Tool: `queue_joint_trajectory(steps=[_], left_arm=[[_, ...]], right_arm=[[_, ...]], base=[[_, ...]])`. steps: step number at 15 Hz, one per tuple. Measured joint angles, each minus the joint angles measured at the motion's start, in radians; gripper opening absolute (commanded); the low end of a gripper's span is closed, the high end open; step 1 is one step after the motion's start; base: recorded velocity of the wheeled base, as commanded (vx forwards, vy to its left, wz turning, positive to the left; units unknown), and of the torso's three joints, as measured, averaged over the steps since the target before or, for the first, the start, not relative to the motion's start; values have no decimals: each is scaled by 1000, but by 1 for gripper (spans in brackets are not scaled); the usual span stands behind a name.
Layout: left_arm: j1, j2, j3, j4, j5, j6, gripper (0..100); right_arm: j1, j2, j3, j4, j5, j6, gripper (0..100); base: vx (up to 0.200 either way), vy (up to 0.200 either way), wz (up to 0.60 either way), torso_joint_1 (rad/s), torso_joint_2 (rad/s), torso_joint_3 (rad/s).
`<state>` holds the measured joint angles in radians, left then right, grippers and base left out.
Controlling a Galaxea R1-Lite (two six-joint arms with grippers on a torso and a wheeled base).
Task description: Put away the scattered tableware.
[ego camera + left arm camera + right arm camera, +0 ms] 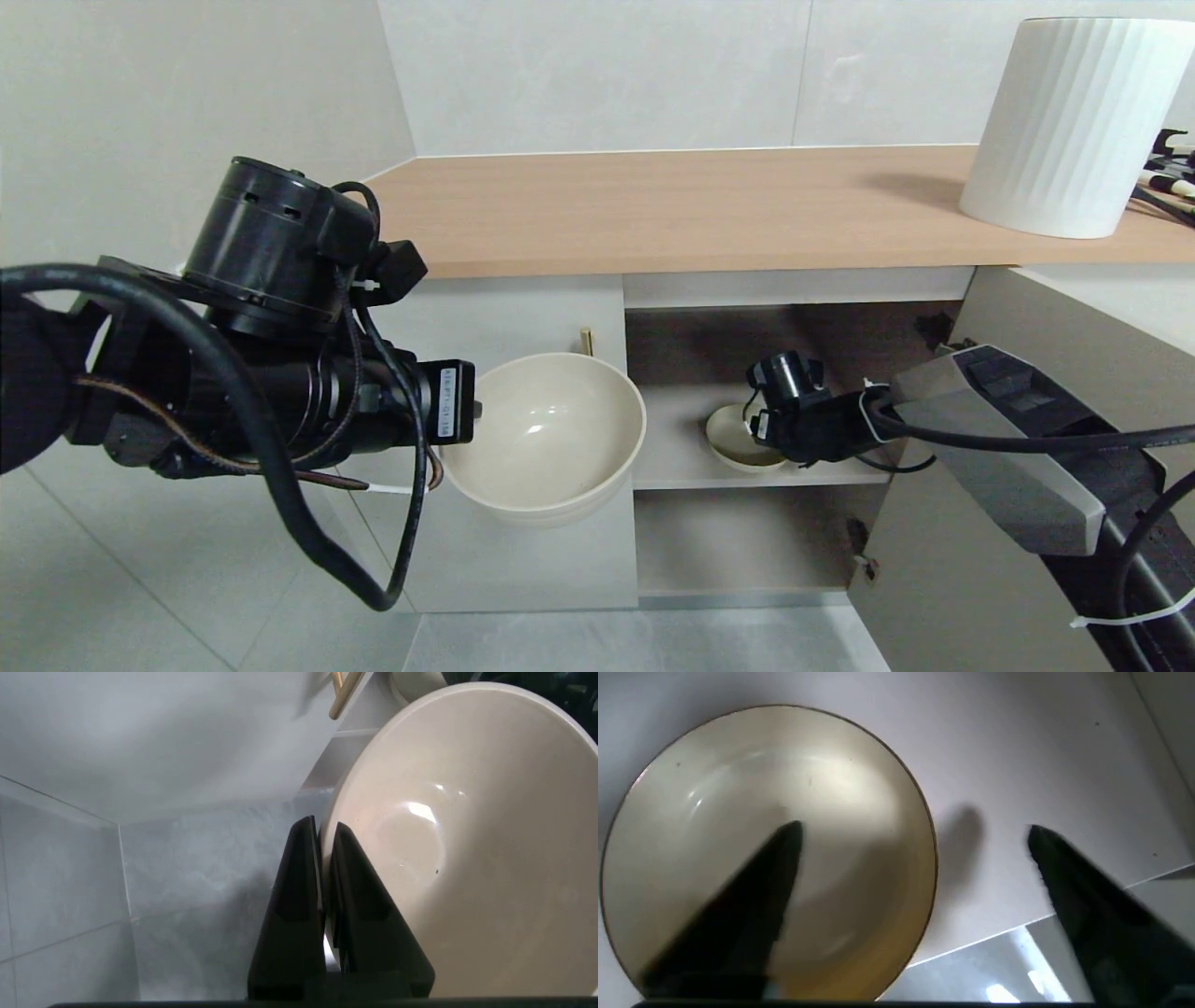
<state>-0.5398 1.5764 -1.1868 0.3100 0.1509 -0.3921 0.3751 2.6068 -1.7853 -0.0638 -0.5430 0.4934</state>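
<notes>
The left gripper (322, 833) is clamped on the large bowl (467, 840), its rim between the jaws. The right gripper (913, 835) has its jaws apart, straddling the rim of the small bowl (738, 784) on the cabinet shelf (1018, 756).

The only print in view is on a small white label (455, 401) stuck to the end of the left arm's (308, 401) black wrist housing, just beside the cream bowl (546, 434). It carries a single line of dark characters running sideways along the sticker, too small to make out. No other lettering, number or sign can be read.
</notes>
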Motion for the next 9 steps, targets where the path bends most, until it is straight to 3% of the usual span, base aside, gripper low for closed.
queue_joint_trajectory(steps=[5,9], left_arm=[[0,23,4,-1,-2,3,0],[-29,104,11,-46,-3,6,0]], right_arm=[[19,-110,99,57,37,55,100],[75,-340,336,79,241,50,100]], base=[[0,0,0,0,0,0],[0,0,0,0,0,0]])
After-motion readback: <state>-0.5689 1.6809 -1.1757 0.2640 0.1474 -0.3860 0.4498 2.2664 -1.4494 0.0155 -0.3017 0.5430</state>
